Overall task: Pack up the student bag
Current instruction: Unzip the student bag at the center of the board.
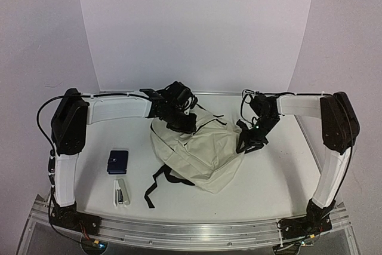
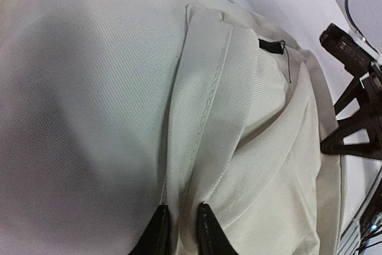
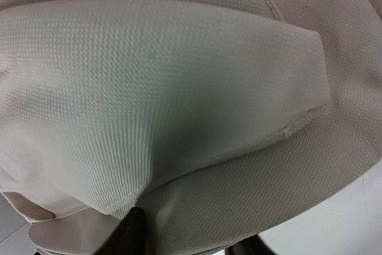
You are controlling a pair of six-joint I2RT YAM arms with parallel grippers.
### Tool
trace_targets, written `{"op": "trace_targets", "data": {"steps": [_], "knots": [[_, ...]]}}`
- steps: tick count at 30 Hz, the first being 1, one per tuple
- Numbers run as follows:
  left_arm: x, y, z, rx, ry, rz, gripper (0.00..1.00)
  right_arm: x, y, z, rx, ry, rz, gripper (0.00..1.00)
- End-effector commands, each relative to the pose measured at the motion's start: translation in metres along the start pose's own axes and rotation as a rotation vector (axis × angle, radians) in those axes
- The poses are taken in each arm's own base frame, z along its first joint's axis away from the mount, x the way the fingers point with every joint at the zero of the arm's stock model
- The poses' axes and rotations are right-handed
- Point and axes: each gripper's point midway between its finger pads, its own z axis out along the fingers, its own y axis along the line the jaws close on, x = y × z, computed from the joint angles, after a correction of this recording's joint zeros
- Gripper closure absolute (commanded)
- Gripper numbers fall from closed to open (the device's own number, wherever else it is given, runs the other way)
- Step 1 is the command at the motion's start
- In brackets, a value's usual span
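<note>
A raised fold of cream fabric is being pinched between the fingers [image 2: 156,237] of the left gripper [image 2: 181,235], which are standing close together at the bottom of the left wrist view. That fabric is part of the student bag [image 1: 197,153], which is being gripped near the middle of its upper face. On the opposite side, the right gripper [image 1: 248,141] is being held against the bag's right edge. Cloth is lying across its fingers [image 3: 133,234], but it cannot be told whether that cloth is being clamped or only touched.

The bag itself is lying slumped in the middle of the table [image 1: 280,174], between the two arms, with its black straps [image 1: 156,184] trailing toward the near edge. Packing is being judged as barely begun. No open mouth is being shown in any view. A dark blue case [image 1: 117,161] and a white stapler [image 1: 122,191] are lying outside the bag, well apart from it on the left. Opening the bag, loading these two things and closing it are all being counted as work left to do.

Much is being hidden. Both wrist views are being filled almost wholly by fabric. One right finger is being blurred and cut off by the frame edge. The zipper's state cannot be made out, nor can anything inside the bag. The bag's far corner is being covered by the left gripper in the top view.
</note>
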Motion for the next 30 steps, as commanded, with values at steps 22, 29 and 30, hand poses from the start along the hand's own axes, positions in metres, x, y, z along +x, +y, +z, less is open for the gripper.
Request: {"op": "trace_targets", "data": {"steps": [22, 29, 30], "knots": [[0.047, 0.015, -0.023, 0.212, -0.138, -0.52, 1.0, -0.154, 0.015, -0.101, 0.171, -0.425, -0.225, 0.52], [0.063, 0.026, -0.005, 0.243, -0.144, -0.68, 1.0, -0.12, 0.088, -0.097, 0.062, -0.401, -0.333, 0.47], [0.063, 0.027, -0.004, 0.258, -0.147, -0.699, 1.0, -0.116, 0.099, -0.092, 0.046, -0.391, -0.346, 0.47]]}}
